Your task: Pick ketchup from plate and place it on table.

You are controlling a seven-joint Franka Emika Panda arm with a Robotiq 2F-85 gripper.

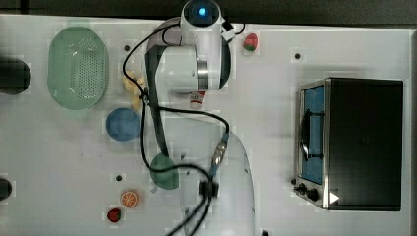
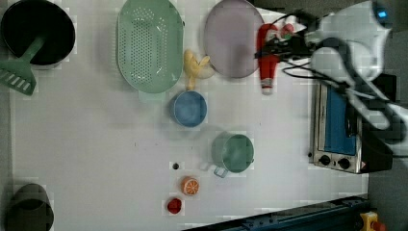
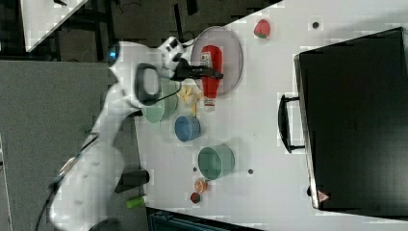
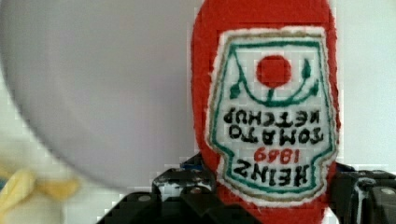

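- The ketchup [image 4: 271, 116] looks like a stitched felt toy bottle: I judge it light, soft and squashy, not fragile, and its fuzzy surface should not slip.
- The end effector [image 4: 275, 196] is clamped on the ketchup, one finger on each side of the body at the label end nearest the wrist camera; that mid-to-lower body looks the best place to hold, since the whitish tip is narrow.
- In the right view the ketchup [image 3: 210, 72] lies over the plate [image 3: 231, 48] with its tip past the plate's rim toward the desk [image 3: 260, 125]; in the left view the ketchup [image 2: 267, 60] is at the plate's [image 2: 226, 33] edge, tip over bare desk. It is lifted clear of the plate.
- Being soft, it may bend or sag beyond the grip, so I would expect the tip to droop.
- Near the plate: a yellow soft toy [image 2: 195, 67] just beside its rim, a green basket [image 2: 149, 43] beyond that, and a blue bowl [image 2: 188, 108] below in the left view.
- A strawberry [image 3: 261, 29] lies on the desk near the plate's far side; a green cup [image 2: 234, 153] and the toaster oven [image 2: 337, 125] stand well apart.
- The bare desk between the plate and oven looks free for setting down.
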